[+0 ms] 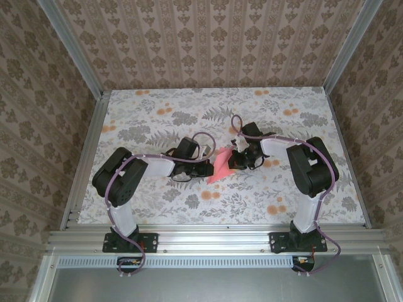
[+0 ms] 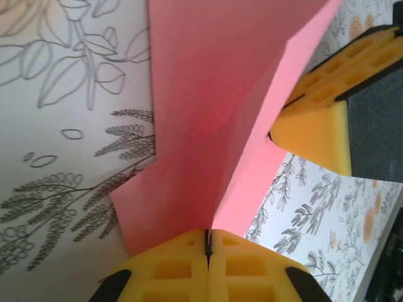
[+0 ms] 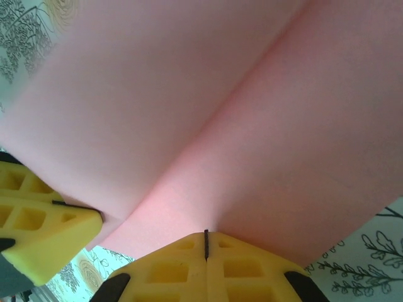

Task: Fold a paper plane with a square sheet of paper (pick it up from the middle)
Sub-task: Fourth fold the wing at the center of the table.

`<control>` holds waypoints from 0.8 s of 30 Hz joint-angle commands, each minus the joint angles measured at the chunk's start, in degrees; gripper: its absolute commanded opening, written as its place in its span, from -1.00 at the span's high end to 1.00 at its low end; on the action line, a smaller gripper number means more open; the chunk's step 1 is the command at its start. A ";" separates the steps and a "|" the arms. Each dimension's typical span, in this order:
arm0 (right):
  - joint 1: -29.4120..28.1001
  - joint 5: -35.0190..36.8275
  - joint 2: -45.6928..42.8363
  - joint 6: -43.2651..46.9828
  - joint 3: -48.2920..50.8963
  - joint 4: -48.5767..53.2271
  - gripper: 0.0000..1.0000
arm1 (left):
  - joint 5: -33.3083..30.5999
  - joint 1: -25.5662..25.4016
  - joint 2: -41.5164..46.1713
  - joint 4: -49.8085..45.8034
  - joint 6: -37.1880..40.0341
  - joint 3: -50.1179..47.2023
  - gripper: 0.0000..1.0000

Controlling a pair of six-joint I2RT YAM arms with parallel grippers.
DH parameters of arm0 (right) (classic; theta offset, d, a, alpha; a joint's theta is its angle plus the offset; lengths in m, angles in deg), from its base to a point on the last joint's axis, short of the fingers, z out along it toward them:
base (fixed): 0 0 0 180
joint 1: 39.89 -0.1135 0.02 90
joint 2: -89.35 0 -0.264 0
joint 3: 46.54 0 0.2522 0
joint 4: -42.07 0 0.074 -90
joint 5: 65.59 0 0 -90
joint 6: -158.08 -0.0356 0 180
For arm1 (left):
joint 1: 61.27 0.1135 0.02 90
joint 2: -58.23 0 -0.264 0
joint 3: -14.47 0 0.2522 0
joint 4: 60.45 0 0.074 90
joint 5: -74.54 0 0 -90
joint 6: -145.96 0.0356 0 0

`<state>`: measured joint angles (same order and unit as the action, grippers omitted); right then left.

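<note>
The salmon-pink sheet of paper (image 1: pixel 221 168) is lifted off the table at its middle, bent along creases into raised flaps. My left gripper (image 1: pixel 211 168) is shut on its left edge and my right gripper (image 1: pixel 234 161) on its right side. In the left wrist view the yellow jaws of the left gripper (image 2: pixel 208 234) pinch the sheet (image 2: pixel 208 94) at a fold, and the right gripper's fingers (image 2: pixel 315 126) clamp the far edge. In the right wrist view the right gripper (image 3: pixel 206 236) is closed on the paper (image 3: pixel 220 113), with the left gripper's fingers (image 3: pixel 44 233) at the lower left.
The table (image 1: pixel 157 119) wears a floral cloth with small orange flower prints (image 1: pixel 211 196). Patterned walls and aluminium posts enclose it on three sides. A metal rail (image 1: pixel 214 238) runs along the near edge, carrying both arm bases.
</note>
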<state>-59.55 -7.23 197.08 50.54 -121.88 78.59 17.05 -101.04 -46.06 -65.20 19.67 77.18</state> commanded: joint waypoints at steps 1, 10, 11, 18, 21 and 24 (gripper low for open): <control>0.10 0.18 0.87 2.66 -1.79 1.85 0.86 | 3.32 -0.30 1.01 -0.50 -0.27 2.10 0.88; 0.94 0.52 1.69 3.74 -2.33 2.31 0.87 | 1.67 -0.26 -0.20 0.15 -2.22 1.97 0.89; 0.94 0.52 1.61 3.79 -2.32 2.29 0.86 | 1.72 -0.25 -0.61 0.52 -2.36 1.98 0.89; 0.94 -0.63 -0.99 2.63 -1.88 1.93 0.81 | 1.69 0.25 -2.56 2.78 -3.23 1.40 0.90; 0.94 -0.75 -2.87 1.52 -1.43 1.42 0.75 | 1.64 0.66 -3.18 3.64 -3.51 0.76 0.90; 0.94 -0.48 -4.83 0.54 -0.54 1.06 0.68 | 1.84 1.16 -3.63 4.46 -3.68 0.27 0.90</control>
<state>-58.79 -7.27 195.92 52.46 -122.93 78.85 18.27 -100.69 -48.70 -62.62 16.85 78.12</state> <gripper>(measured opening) 0.146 0.053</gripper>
